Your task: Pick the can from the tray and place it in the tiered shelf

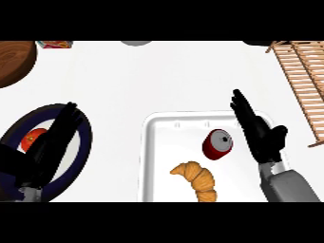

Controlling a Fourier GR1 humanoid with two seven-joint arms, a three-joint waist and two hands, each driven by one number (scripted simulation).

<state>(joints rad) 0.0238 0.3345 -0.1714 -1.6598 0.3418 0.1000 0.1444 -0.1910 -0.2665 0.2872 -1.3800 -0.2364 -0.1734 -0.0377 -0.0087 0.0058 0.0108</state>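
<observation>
A white rectangular tray point(166, 137) sits on the white tabletop, near the middle and towards the near edge. On it lies a red cylindrical can point(218, 144), standing upright in the tray's right half, with its grey round end facing up. A golden-brown croissant point(196, 181) rests on the same tray, nearer than the can and slightly to its left, apart from it.

The right hand point(264, 137) hovers over the tray's right edge, just to the right of the can, with a narrow gap showing between them. Its fingers are straight and together, pointing to the far side, with the thumb spread out to the right; it holds nothing.

The left hand point(33, 163) shows at the near left over a dark blue round plate point(82, 142). Its fingers are straight and slant to the far right, empty. A small red round item point(30, 138) lies on the plate, partly hidden by that hand.

A light wooden slatted tiered shelf point(310, 85) stands at the far right, well apart from the can. A brown wooden bowl point(3, 64) is at the far left.
</observation>
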